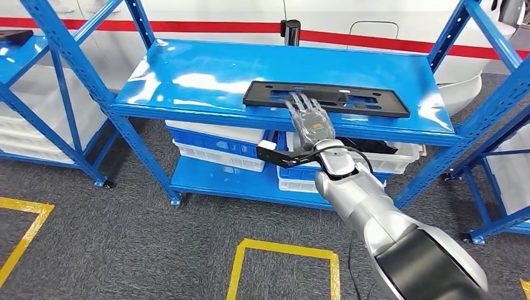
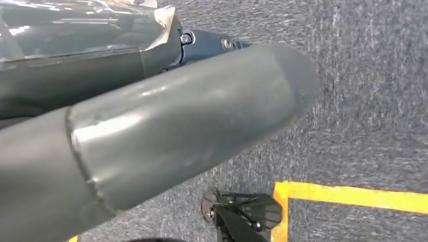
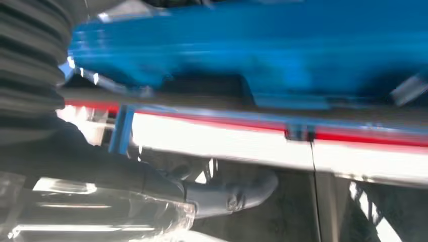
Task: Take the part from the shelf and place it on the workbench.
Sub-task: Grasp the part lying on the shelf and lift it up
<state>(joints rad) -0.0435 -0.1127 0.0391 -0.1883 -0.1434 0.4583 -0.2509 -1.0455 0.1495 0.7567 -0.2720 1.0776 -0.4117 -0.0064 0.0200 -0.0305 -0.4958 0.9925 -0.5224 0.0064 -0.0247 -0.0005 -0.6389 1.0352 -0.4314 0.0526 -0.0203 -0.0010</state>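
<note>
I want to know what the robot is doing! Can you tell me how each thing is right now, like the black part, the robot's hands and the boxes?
black part: lying flat on the top shelf, near its front edge.
right hand: fingers spread, reaching over the part's near edge, not gripping it.
left hand: hanging above the carpet, holding nothing visible.
blue shelf: standing upright.
white crates: stacked on the lower shelf.

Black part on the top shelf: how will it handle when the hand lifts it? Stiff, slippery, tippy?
The part is a long flat plate with cut-outs, so it probably stays stiff and is light for its size. It lies on the glossy blue shelf, so a push would likely slide it. The right hand is near its middle; an off-centre grip might let one end droop.
</note>
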